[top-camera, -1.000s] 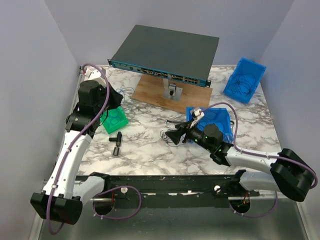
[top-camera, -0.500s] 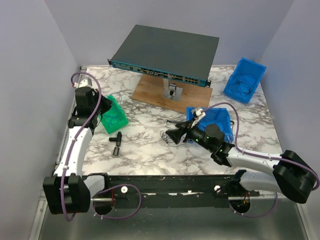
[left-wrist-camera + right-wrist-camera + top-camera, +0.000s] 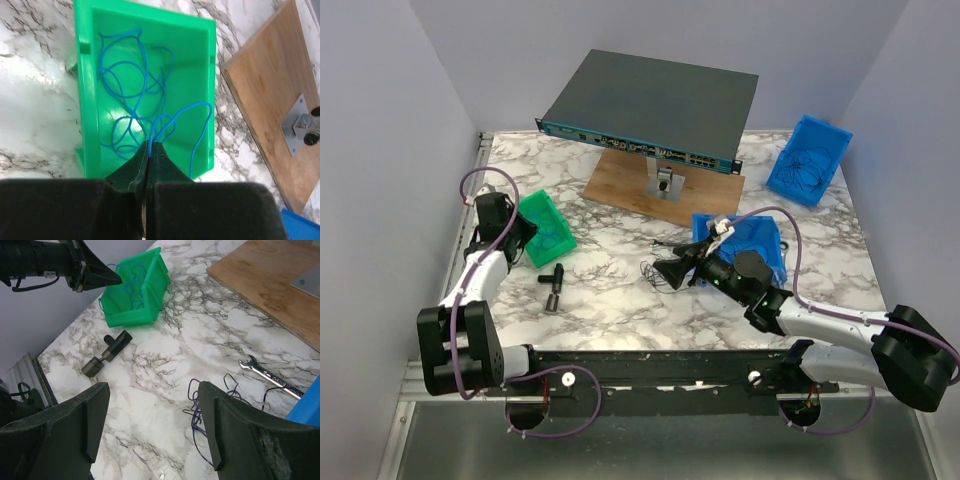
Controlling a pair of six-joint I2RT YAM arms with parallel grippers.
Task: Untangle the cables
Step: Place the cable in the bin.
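Note:
The cables (image 3: 196, 399) are the bright blue wires in a green bin; a small tangle of thin dark blue wires lies on the marble table, also in the top view (image 3: 655, 273). My right gripper (image 3: 152, 405) hangs open over the tangle, which is just inside its right finger (image 3: 250, 430); in the top view the gripper (image 3: 667, 270) sits beside the tangle. My left gripper (image 3: 149, 146) is shut on a bright blue wire (image 3: 131, 95) whose loops lie in the green bin (image 3: 85, 100). In the top view it (image 3: 520, 236) is at the bin's left edge (image 3: 548, 222).
A black T-shaped tool (image 3: 553, 283) lies left of the tangle, and a wrench (image 3: 265, 377) to its right. A blue bin (image 3: 752, 238) lies under the right arm, another (image 3: 810, 160) at the far right. A network switch (image 3: 650, 105) stands on a wooden board (image 3: 660, 190).
My left arm has folded back toward the near left and its gripper has drawn left along the green bin, uncovering more of it. The right arm has hardly moved.

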